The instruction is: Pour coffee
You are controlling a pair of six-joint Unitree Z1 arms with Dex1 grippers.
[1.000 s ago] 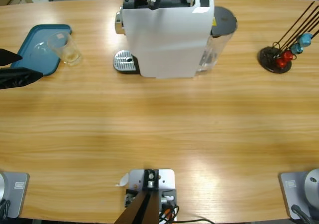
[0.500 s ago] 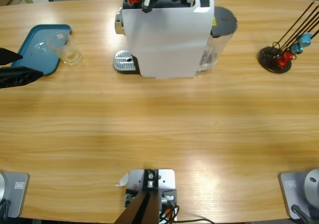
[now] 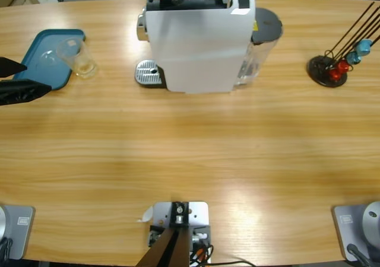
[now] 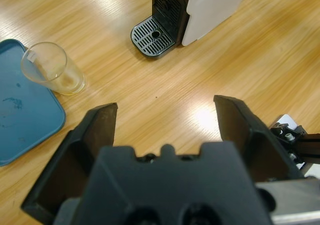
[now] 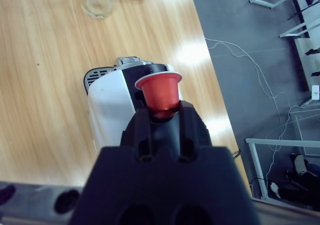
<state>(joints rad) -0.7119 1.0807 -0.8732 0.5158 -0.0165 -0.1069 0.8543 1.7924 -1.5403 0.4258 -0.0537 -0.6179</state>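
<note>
Right hand (image 5: 161,116) clamping small red coffee capsule (image 5: 159,91) above white boxy coffee machine (image 3: 199,41), twelve o'clock; risks missing slot if misaligned.

Wooden tabletop (image 3: 190,154). Capsule stand (image 3: 332,65) with black rods at its far right side. White cables (image 5: 250,70) on grey floor (image 5: 240,30).

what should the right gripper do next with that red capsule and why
Probably lower the red capsule toward the top of the coffee machine and line it up with the slot. The right gripper is shut on the capsule above the machine, and the capsule is not yet inserted, so brewing can't start.
</note>
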